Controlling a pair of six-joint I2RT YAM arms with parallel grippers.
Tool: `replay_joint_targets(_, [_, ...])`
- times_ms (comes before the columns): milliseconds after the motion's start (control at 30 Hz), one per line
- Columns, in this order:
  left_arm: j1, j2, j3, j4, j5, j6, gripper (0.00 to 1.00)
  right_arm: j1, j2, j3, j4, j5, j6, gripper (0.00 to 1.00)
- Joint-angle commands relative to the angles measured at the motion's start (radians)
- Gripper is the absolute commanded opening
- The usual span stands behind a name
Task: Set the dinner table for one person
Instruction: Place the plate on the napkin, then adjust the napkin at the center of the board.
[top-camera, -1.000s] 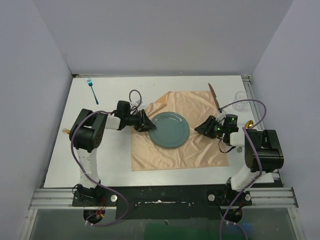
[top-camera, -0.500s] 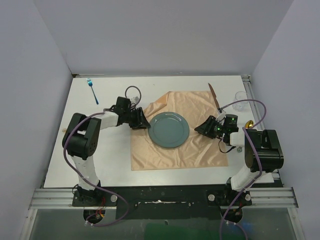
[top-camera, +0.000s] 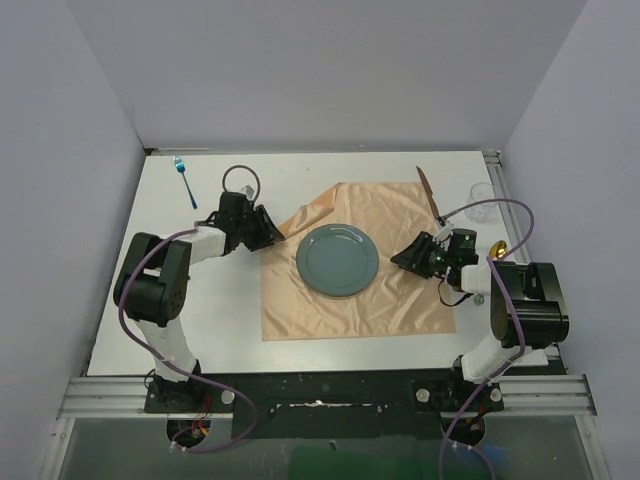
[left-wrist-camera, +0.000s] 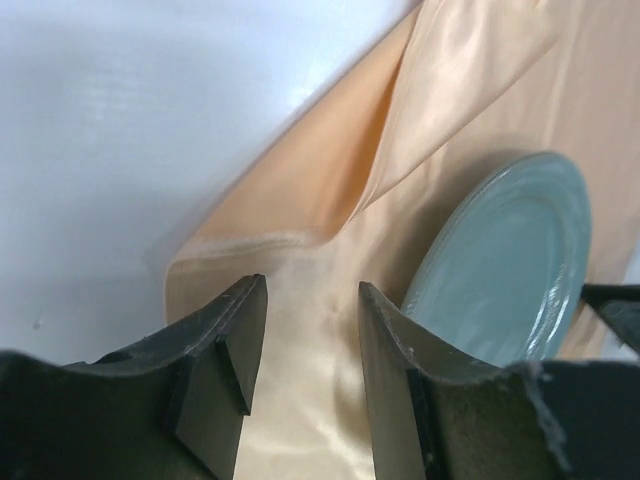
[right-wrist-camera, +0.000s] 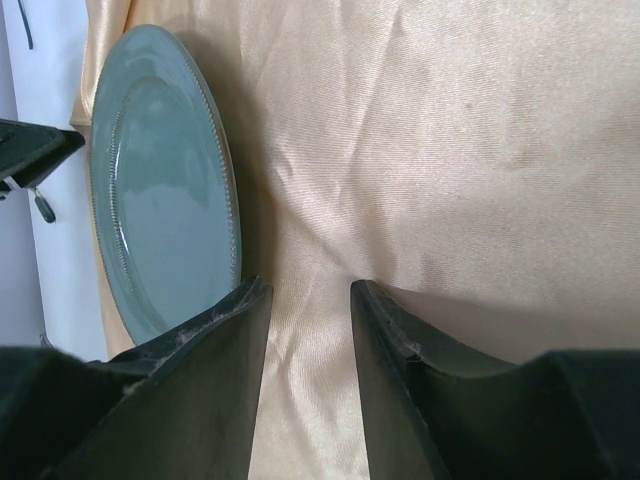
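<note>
I'm looking at the bench lying flat and level: a large white rectangle, aluminium rails running along its edges, its far side sitting against the back wall.

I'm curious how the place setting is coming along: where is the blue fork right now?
In the top view, the blue fork lies on the white table near its far left corner, apart from the orange cloth and beyond the left claw.

The left arm is stretched toward the far right, the left gripper held low with jaws parted; the right arm is folded leftward, the right gripper likewise kept low, jaws parted.
</note>
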Motion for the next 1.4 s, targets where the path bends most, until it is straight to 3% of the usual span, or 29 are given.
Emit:
replay_joint_targets(0, [0.005, -0.011, 0.034, 0.228, -0.007, -0.102, 0.39, -0.014, -0.044, 0.009, -0.039, 0.040, -0.039, 0.40])
replay_joint_targets(167, [0.004, 0.043, 0.085, 0.421, 0.031, -0.163, 0.39, -0.012, -0.043, 0.018, -0.032, 0.029, -0.035, 0.40])
replay_joint_targets(500, [-0.004, 0.291, 0.289, 0.525, 0.141, -0.230, 0.39, -0.005, -0.110, 0.026, -0.044, 0.013, -0.023, 0.40])
replay_joint_targets(800, [-0.022, 0.363, 0.335, 0.521, 0.152, -0.223, 0.39, -0.004, -0.228, 0.053, -0.156, 0.054, -0.067, 0.40])
replay_joint_targets(1367, [-0.035, 0.462, 0.396, 0.514, 0.162, -0.222, 0.38, -0.008, -0.246, 0.013, -0.162, 0.060, -0.078, 0.40])
